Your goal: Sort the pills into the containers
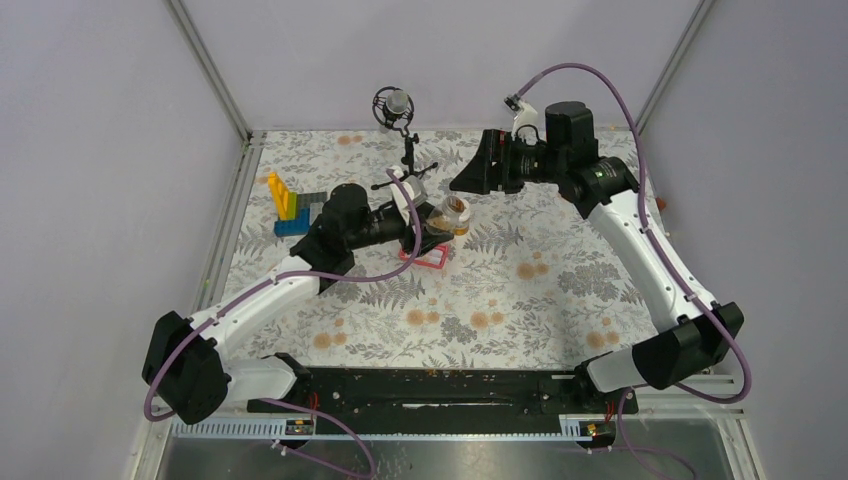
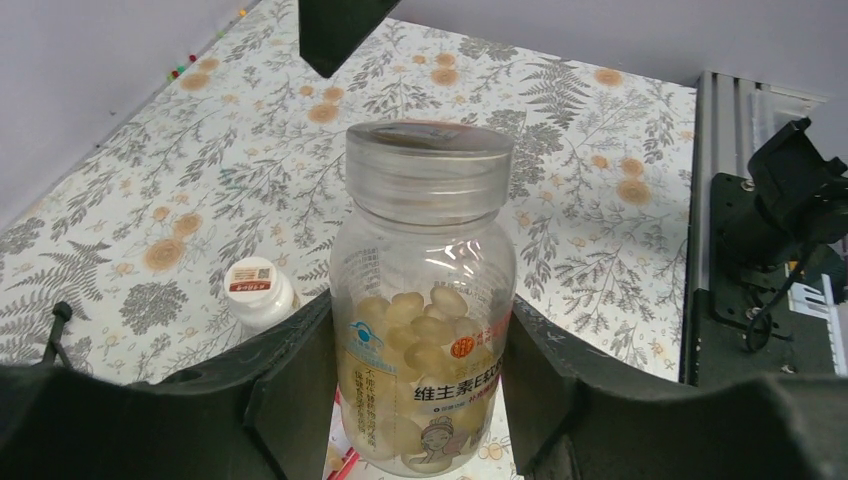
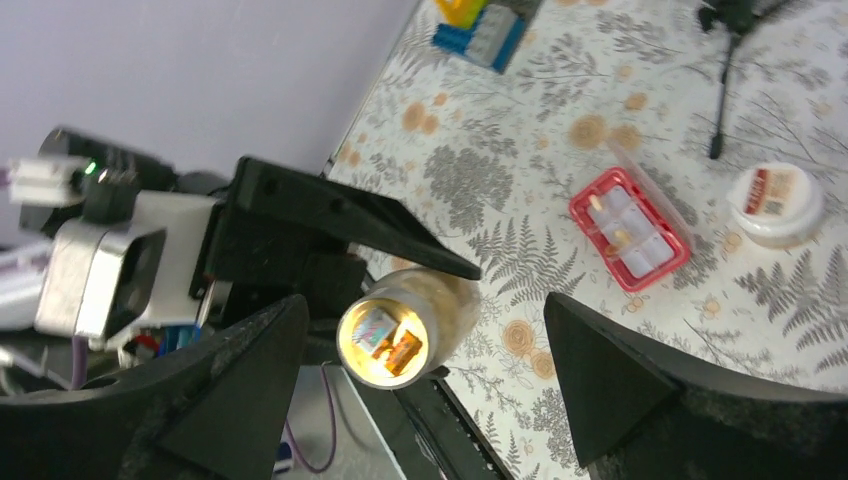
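My left gripper [image 2: 420, 372] is shut on the clear yellowish bottle [image 2: 425, 300] and holds it above the cloth, also seen from above [image 1: 456, 213]. Its clear cap [image 2: 428, 165] is on, and pale yellow pills [image 2: 425, 315] fill the lower half. My right gripper [image 3: 425, 320] is open and faces the cap end-on [image 3: 385, 340], jaws spread wide on either side and not touching it. The pink compartment box [image 3: 582, 212] lies open on the cloth with a few pills [image 3: 620, 237] inside. The white-capped bottle [image 3: 775, 203] stands beside it and shows in the left wrist view [image 2: 258, 290].
A blue, yellow and grey toy-brick block [image 1: 290, 205] stands at the back left. A small black tripod with a round head [image 1: 405, 150] stands at the back centre. The pink box [image 1: 432, 263] lies just below the left gripper [image 1: 440, 228]. The black rail [image 1: 430, 385] runs along the near edge.
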`<state>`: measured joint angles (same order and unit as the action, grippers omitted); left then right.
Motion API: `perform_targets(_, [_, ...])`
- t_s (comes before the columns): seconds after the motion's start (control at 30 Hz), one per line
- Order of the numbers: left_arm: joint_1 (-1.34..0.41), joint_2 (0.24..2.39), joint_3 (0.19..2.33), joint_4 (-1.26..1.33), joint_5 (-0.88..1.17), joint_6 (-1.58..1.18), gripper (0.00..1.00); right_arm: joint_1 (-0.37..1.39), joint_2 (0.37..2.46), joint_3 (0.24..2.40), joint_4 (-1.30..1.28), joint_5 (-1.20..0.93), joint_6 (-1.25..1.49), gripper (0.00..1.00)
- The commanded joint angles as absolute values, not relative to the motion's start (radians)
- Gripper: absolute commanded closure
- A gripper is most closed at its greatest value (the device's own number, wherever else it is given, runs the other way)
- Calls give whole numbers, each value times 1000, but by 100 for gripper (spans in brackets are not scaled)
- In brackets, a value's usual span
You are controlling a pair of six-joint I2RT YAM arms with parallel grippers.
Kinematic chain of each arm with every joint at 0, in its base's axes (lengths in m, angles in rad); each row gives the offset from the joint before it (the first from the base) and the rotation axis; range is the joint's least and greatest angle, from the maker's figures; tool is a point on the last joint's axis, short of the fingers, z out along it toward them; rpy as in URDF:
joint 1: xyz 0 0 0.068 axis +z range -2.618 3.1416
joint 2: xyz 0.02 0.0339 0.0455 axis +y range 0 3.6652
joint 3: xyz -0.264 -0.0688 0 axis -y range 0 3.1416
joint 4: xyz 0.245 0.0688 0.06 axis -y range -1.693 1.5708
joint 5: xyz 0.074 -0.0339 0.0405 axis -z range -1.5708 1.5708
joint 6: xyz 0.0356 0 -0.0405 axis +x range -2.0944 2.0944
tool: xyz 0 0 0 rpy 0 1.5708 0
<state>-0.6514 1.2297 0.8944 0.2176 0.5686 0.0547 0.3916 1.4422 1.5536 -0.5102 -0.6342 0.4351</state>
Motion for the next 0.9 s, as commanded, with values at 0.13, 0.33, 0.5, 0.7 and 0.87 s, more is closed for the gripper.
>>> perform_targets(0.13, [-644, 1238, 993, 214, 685, 74, 100, 400, 1394, 1530, -400, -870, 303, 5])
perform_targets(0.33, [-645, 1232, 993, 264, 683, 40, 100, 417, 1415, 1531, -465, -818, 252, 26])
perform_targets(0.5, [-639, 1227, 992, 318, 657, 7, 100, 441, 1416, 1506, -480, -809, 217, 48])
perform_targets(0.7, [-624, 1235, 992, 374, 633, -46, 100, 463, 1410, 1481, -520, -776, 154, 47])
perform_targets(0.87, [-620, 1232, 976, 386, 644, -52, 100, 463, 1406, 1536, -554, -648, 201, 30])
